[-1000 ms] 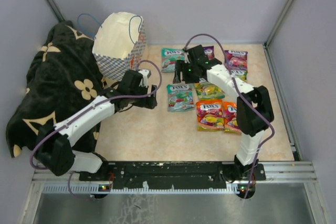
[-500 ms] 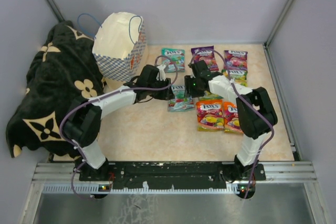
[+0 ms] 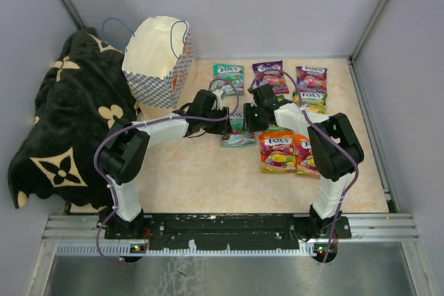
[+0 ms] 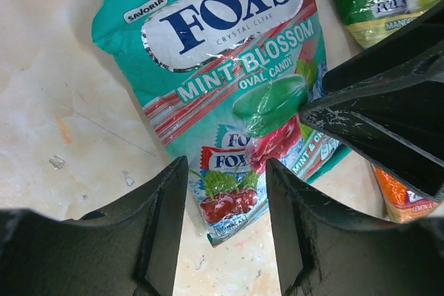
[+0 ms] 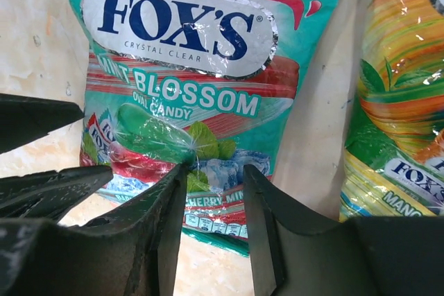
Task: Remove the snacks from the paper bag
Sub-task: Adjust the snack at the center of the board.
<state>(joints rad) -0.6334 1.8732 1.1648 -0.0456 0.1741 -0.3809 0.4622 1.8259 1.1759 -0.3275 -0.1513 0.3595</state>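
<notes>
Overhead, the left gripper (image 3: 225, 118) and right gripper (image 3: 245, 120) met over one Fox's Mint Blossom packet (image 3: 237, 136) lying flat at the centre of the tabletop (image 3: 201, 178). Each wrist view showed its jaws standing part-way apart across the packet's lower edge, the left gripper (image 4: 225, 171) from seven o'clock and the right gripper (image 5: 211, 171) from five o'clock. Neither was visibly pinching the film.

The paper bag (image 3: 156, 57) stood mouth-up at ten o'clock, against a black patterned blanket (image 3: 69, 116), with only cream lining showing inside. The other snacks lay outside it: a teal packet (image 3: 227, 76) and a purple packet (image 3: 269, 74) at twelve, another purple packet (image 3: 311, 77) at two, and two orange-red packets (image 3: 276, 152) at four. A green-yellow mango packet (image 5: 395, 102) sat just beside the teal one.

Such a packet is probably light. Its glossy film would likely be slippery and crinkly, with loose sweets shifting inside. The flat crimped seam at top or bottom, or a corner, looked the surest hold, since a grip across the lumpy middle could slide.
</notes>
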